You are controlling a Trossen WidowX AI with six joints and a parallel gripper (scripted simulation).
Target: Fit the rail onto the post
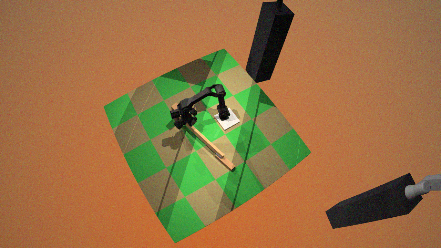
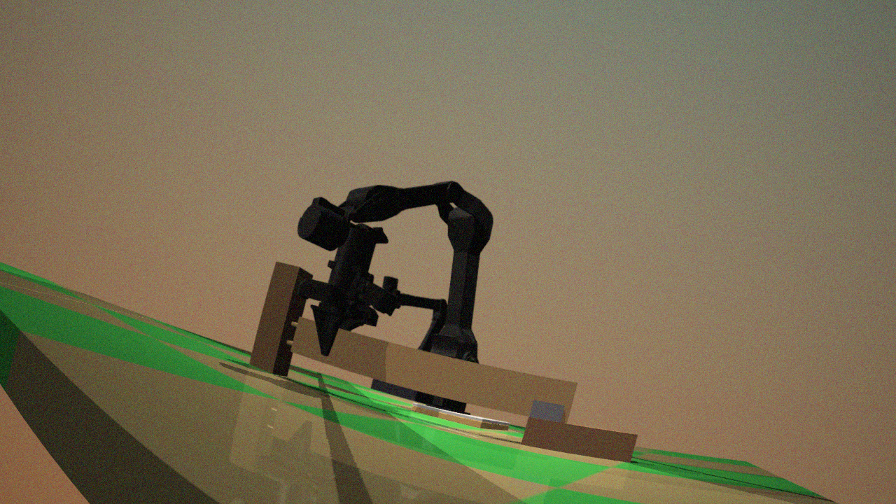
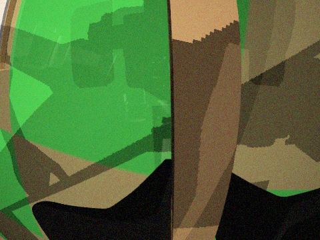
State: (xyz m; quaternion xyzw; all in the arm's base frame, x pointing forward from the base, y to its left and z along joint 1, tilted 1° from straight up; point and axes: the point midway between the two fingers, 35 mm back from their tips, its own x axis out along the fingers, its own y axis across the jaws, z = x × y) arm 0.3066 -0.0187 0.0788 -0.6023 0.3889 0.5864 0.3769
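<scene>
The long wooden rail (image 1: 205,140) (image 2: 451,376) (image 3: 205,20) is raised off the table at its near end and looks roughly level. My gripper (image 2: 326,349) (image 3: 186,165) is shut on the rail close to that end; in the top view the arm hides the fingertips. The upright post (image 1: 174,106) (image 2: 273,319) stands just beyond the rail end. In the exterior view short lengths of the upper peg (image 2: 294,323) and lower peg (image 2: 290,341) show in a narrow gap between post and rail. The holes are hidden. The far end sits at the bracket (image 1: 218,155) (image 2: 547,411) on the footboard block (image 1: 228,164) (image 2: 589,439).
The arm's base stands on a white plate (image 1: 232,122) to one side of the rail. The arm arches over to the post. Two large dark box shapes (image 1: 268,43) (image 1: 373,200) lie outside the green and tan checkered table (image 1: 194,212).
</scene>
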